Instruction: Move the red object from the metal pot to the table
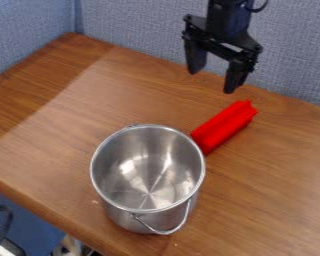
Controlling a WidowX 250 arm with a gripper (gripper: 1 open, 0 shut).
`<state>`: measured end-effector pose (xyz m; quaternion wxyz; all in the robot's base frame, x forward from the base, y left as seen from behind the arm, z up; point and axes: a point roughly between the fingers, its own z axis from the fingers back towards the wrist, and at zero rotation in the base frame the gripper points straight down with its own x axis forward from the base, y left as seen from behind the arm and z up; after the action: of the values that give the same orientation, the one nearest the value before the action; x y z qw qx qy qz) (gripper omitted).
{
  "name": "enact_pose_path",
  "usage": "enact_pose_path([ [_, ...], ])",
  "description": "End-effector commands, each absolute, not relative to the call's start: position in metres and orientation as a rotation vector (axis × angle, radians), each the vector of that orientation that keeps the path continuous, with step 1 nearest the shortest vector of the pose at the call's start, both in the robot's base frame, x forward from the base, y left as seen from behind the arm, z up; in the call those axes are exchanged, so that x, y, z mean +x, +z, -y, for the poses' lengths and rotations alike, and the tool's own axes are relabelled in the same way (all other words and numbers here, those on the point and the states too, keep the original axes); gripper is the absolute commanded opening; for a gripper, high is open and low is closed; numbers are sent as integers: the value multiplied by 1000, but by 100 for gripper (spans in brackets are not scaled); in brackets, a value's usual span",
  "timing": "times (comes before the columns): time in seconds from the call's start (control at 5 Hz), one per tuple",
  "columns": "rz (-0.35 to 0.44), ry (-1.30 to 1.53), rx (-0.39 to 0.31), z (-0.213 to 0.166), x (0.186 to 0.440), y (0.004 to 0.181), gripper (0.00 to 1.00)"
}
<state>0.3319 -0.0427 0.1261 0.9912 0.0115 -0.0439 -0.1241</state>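
A: Jaw state?
B: The gripper (220, 76) points down, fingers spread wide, nothing between them. It hangs above the far side of the table (69, 90), clear of everything.
A: And the block?
B: The red object (226, 124) lies flat on the wood, below the gripper and apart from it, its near end just beside the metal pot's (147, 176) rim.
A: Pot contents?
B: Bare steel inside, bail handle hanging at the front.
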Motion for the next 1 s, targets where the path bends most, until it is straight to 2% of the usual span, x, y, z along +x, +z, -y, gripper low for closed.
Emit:
enact_pose_path([
  [0.0, 134, -242, 16, 40, 326, 145, 100],
  [0.2, 123, -265, 3, 46, 313, 146, 100],
  [0.8, 96, -270, -8, 51, 310, 137, 100],
])
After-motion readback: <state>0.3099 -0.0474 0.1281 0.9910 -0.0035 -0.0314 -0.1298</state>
